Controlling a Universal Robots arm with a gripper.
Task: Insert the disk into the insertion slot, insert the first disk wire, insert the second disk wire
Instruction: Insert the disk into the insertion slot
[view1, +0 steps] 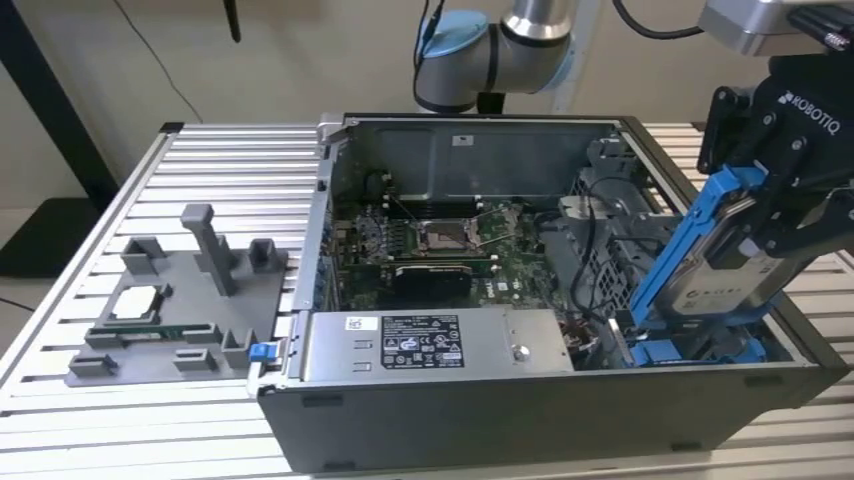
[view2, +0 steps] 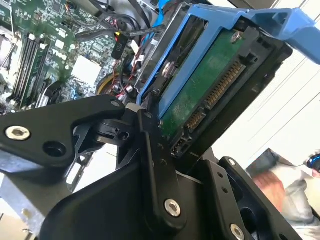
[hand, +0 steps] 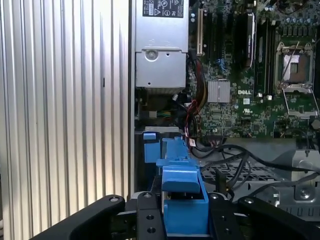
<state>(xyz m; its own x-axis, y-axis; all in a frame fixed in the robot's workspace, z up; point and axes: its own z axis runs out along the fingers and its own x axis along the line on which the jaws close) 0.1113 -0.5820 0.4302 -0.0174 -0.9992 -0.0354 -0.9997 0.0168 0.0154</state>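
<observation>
My gripper (view1: 771, 222) is shut on the disk (view1: 718, 285), a silver drive with a white label in a bright blue frame. In the exterior view the disk hangs steeply tilted over the front corner of the open computer case, on that view's right. Its lower end reaches down to the insertion slot (view1: 694, 352), a dark bay with blue tabs. The second wrist view shows the disk's green board and connector (view2: 210, 87) between my fingers (view2: 152, 150). In the first wrist view the blue frame (hand: 182, 197) sits between the jaws above the slot's blue tab (hand: 150, 147). Black cables (hand: 235, 155) lie beside the bay.
A grey power-supply box (view1: 427, 345) with a white sticker sits along the case's front, with the motherboard (view1: 427, 240) behind it. On the exterior view's left, a grey fixture (view1: 174, 300) holding small parts stands on the slatted table (view1: 227, 150).
</observation>
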